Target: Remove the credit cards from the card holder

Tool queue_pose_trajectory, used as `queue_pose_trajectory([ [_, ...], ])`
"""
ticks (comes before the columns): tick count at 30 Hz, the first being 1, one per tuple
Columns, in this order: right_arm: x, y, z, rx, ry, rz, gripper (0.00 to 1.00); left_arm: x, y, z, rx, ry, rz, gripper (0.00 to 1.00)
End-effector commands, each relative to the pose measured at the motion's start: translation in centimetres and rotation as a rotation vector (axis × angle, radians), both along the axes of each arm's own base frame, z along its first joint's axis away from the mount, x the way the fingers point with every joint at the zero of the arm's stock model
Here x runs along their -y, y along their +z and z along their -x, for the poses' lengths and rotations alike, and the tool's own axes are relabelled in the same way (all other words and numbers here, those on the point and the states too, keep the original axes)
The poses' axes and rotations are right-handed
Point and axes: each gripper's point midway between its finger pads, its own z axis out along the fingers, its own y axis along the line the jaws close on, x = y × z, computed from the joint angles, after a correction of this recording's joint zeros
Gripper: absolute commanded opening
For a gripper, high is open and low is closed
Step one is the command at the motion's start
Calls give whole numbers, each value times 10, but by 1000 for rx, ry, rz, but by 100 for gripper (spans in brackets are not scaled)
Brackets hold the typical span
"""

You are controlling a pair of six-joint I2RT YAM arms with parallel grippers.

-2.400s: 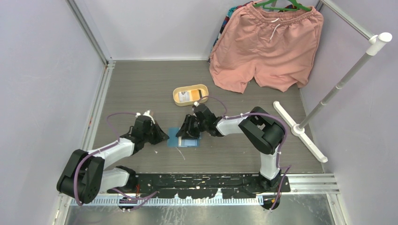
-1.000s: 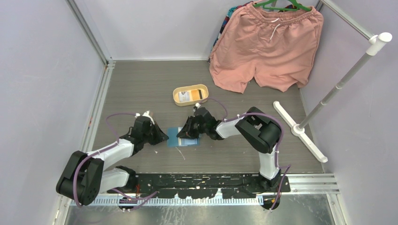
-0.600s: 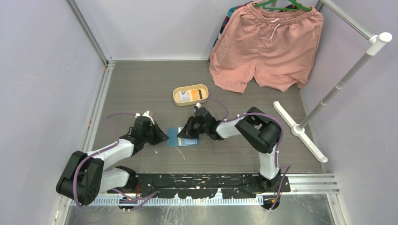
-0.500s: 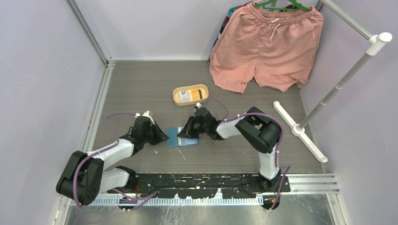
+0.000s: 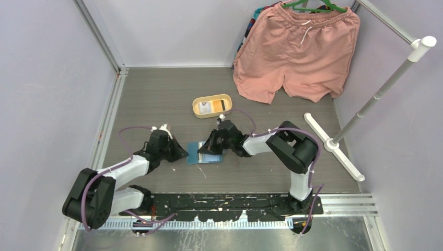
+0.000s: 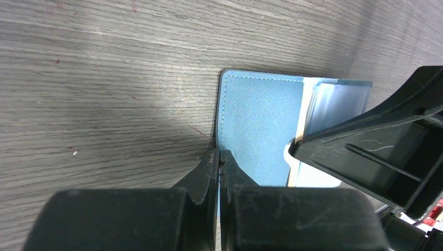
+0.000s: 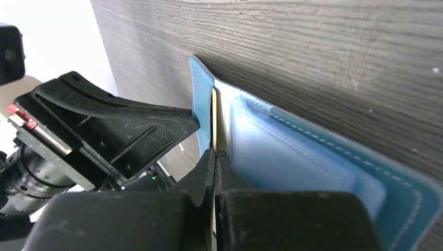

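The teal-blue card holder (image 5: 203, 155) lies open on the table between both grippers. My left gripper (image 5: 184, 153) is shut on its left edge (image 6: 220, 157), pinning the blue flap (image 6: 258, 125). My right gripper (image 5: 208, 148) comes from the right and is shut (image 7: 214, 155) on the thin edge of a cream credit card (image 7: 213, 112), which stands between the flap and the light blue pocket (image 7: 292, 157). Most of that card is hidden in the holder. A whitish credit card (image 5: 209, 107) with dark marks lies in the yellow tray.
The yellow oval tray (image 5: 197, 101) stands just behind the holder. Pink shorts (image 5: 295, 49) hang at the back right. A white rack stand (image 5: 334, 145) lies on the table to the right. Walls close in left and back.
The right gripper has crept slightly right at the holder and its elbow has shifted a little right. The left arm and the holder have stayed put.
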Motion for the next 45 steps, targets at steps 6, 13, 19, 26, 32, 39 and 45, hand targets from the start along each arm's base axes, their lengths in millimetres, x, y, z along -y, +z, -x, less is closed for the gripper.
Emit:
queue_pose_trajectory([
  [6, 14, 34, -11, 80, -34, -29, 1, -12, -19, 15, -69, 14, -58, 0],
  [13, 24, 37, -9, 92, -39, 10, 1, -13, -17, 12, -57, 27, -59, 0],
  [19, 31, 42, -10, 108, -33, 59, 1, -17, -17, 16, -71, 47, -66, 0],
  [26, 53, 82, -15, 258, -23, 147, 1, -20, -13, 6, -42, 66, -87, 0],
  [32, 66, 130, -21, 357, -8, 144, 1, -25, -14, 4, -57, 91, -115, 0],
  [39, 61, 178, -48, 422, 56, 103, 1, -32, 11, 1, 2, 125, -122, 0],
  [45, 72, 199, -80, 441, 15, 53, 1, -34, 31, -9, 57, 131, -137, 0],
])
